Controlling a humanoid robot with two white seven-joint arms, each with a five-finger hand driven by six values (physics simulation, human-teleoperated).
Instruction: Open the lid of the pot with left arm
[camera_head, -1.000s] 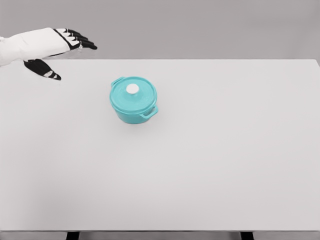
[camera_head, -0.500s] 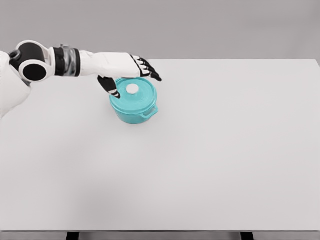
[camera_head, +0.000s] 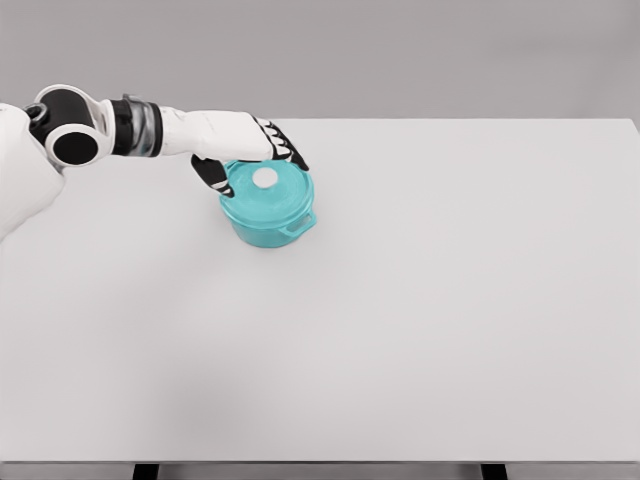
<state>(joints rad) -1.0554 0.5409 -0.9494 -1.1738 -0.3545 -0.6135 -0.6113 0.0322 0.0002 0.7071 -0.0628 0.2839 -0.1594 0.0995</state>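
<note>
Left hand (camera_head: 245, 150) hangs right over the pot's (camera_head: 267, 206) far-left rim, fingers loosely spread, thumb down beside the lid (camera_head: 266, 189), gripping nothing yet. Pot sits on the table (camera_head: 450, 300), lid on. Looks like heavy, stiff enamel, probably slick, so I'd pinch the white knob (camera_head: 265, 178) at the lid's centre.

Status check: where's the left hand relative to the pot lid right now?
Left robot hand over the teal pot, fingers open, straddling the lid; white knob not gripped. Lid on. Right arm out of view. Nothing in the way.
</note>
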